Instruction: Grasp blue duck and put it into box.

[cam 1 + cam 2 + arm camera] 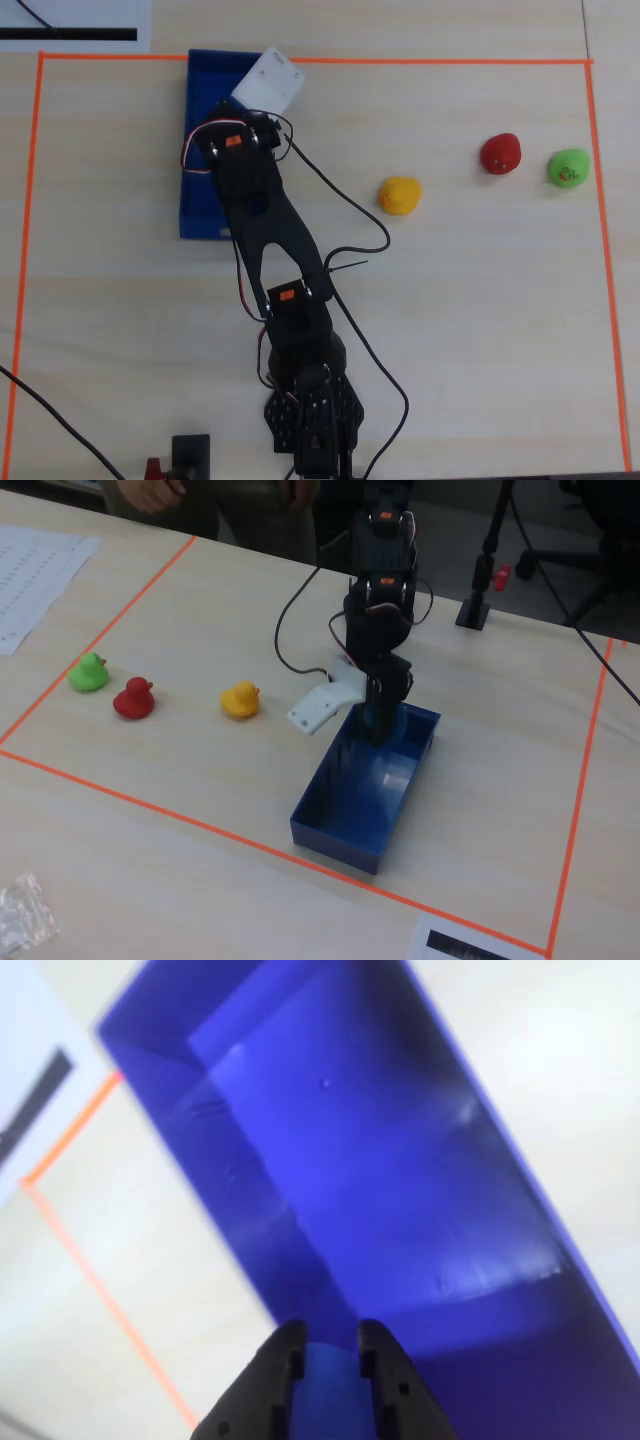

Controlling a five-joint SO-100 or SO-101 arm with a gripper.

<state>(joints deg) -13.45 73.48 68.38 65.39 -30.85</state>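
Obscuring most of the blue duck (326, 1380), the gripper (326, 1345) leaves only a smooth, rounded blue patch showing between its two black fingers in the wrist view; no beak or head can be made out. The jaws stand narrowly apart and are closed against that blue body on both sides. In the overhead view the duck is fully hidden beneath the arm, and in the fixed view it cannot be told apart from the dark gripper tip. The duck hangs in the gripper over the interior of the box (330, 832), near the middle of its length. The box is a long, shallow, dark-blue tray with low straight walls and a glossy, faintly reflective floor. A yellow duck (400, 194), red duck (500, 153) and green duck (568, 167) sit well apart on the pale wood-grain table (480, 320), inside orange tape lines (598, 200).
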